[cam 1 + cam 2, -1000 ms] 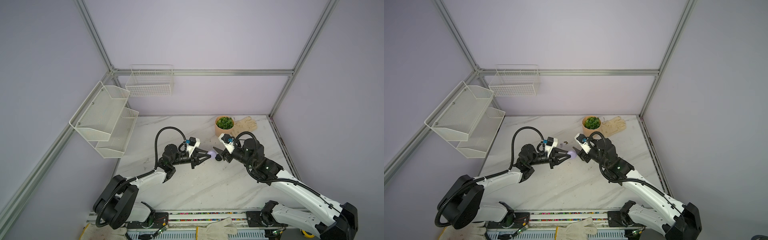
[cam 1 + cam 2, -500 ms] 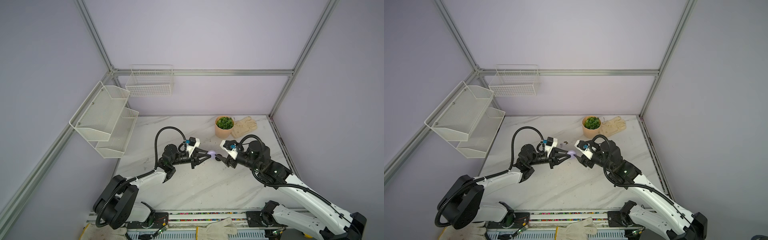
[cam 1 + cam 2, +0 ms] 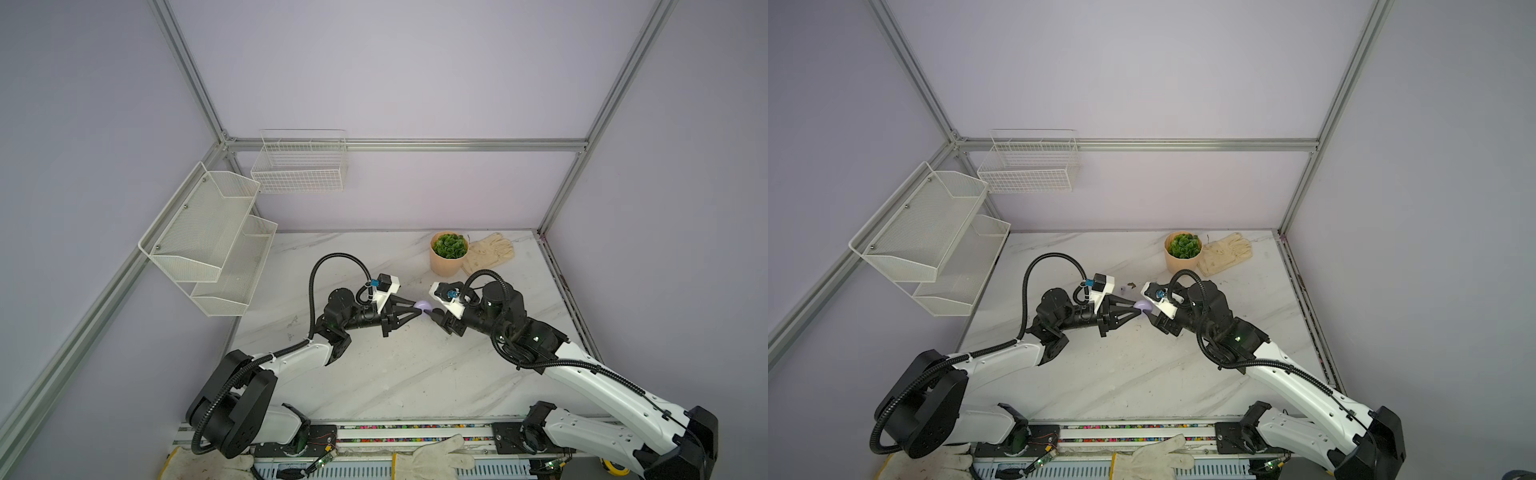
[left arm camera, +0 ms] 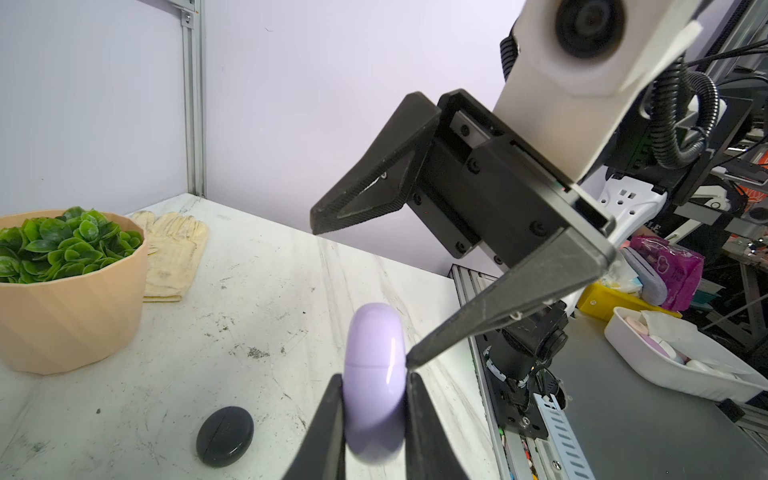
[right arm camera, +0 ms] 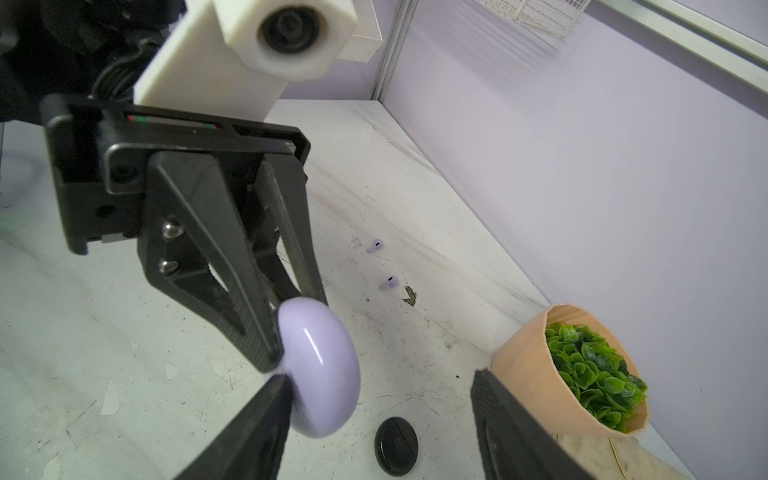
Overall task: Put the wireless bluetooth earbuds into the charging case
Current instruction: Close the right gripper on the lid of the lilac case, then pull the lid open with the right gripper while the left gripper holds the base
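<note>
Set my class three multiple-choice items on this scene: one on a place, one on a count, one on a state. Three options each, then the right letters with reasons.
1. Where is the flat black round case? A in the white wire basket; B in the peach plant pot; C on the white marble table.
2. How many pale lilac stemmed earbuds lie on it? A one; B two; C four.
3. The glossy lilac round case is: A closed, clamped in the left tool; B open on the table; C inside the pot.
1 C: it lies flat on the marble. 2 B: the right wrist view shows two, apart. 3 A: seam shut, fingers pinching both faces.
</note>
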Controlling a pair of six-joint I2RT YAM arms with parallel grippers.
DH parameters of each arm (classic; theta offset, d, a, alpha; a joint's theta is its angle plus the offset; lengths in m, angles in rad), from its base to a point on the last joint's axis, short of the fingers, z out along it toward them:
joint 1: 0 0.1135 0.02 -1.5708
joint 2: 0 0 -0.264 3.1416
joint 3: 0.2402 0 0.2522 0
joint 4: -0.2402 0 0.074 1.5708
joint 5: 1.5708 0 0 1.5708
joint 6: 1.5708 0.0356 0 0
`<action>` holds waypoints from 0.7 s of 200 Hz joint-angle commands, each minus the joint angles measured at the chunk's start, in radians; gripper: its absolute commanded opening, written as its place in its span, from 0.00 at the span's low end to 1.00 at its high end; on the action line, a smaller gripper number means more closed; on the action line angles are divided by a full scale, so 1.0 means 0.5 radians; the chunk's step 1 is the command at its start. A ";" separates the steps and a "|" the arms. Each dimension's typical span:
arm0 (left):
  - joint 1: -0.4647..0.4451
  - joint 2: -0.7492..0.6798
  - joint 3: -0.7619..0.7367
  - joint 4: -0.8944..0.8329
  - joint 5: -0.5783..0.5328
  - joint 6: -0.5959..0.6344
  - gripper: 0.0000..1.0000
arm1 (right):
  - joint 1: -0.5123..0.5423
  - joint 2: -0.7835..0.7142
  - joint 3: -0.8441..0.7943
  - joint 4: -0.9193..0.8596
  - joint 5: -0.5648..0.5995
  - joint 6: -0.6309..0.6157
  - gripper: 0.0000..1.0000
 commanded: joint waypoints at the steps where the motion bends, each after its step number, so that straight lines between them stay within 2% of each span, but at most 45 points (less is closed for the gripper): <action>1: 0.001 -0.058 -0.064 0.109 0.042 0.000 0.00 | 0.001 0.002 0.032 0.049 0.120 -0.043 0.72; 140: -0.002 -0.043 -0.068 0.133 0.050 -0.018 0.00 | 0.004 0.011 0.057 0.102 0.267 0.012 0.71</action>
